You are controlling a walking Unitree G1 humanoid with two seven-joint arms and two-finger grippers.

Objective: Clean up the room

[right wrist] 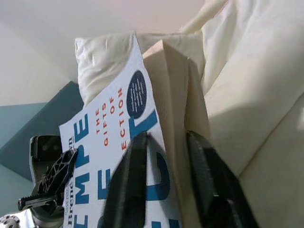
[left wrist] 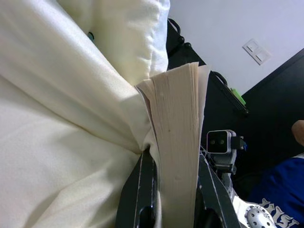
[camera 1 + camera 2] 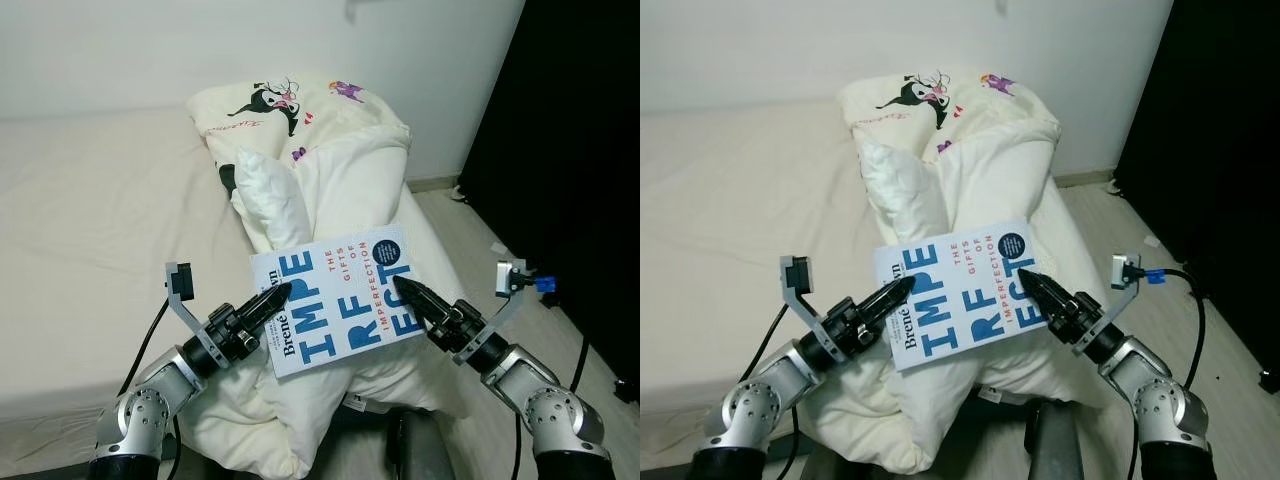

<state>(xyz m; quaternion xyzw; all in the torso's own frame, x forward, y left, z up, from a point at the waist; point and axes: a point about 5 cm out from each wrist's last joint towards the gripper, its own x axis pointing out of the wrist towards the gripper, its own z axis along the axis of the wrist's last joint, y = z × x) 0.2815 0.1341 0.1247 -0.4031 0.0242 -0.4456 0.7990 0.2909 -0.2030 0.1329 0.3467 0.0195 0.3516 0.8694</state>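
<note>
Left eye view: my left tool (image 3: pixel 270 298) pinches the top edge of the white paperback book with blue lettering (image 3: pixel 335 298), my right tool (image 3: pixel 405 288) pinches the opposite, bottom edge. Book sits cover up on the heaped cream duvet (image 3: pixel 350 185), which lies at the edge of the beige bed (image 3: pixel 90 220). Step in hand, I judge: picking the book off the bedding to tidy it away. Next move calls for an even lift by both arms so it doesn't twist or slip, then finding a spot for it.

Right eye view: same scene. Book's long axis runs roughly between my two tools, left to right, tilted a little up to the right; title top points toward my left.

Left wrist view: left tool's two black fingers (image 2: pixel 142 190) are clamped on the book, one each side of the page block, with a fold of duvet bunched against one finger.

Right wrist view: right tool's fingers (image 1: pixel 130 190) are closed on the book, one on the cover, one underneath against the pages.
</note>
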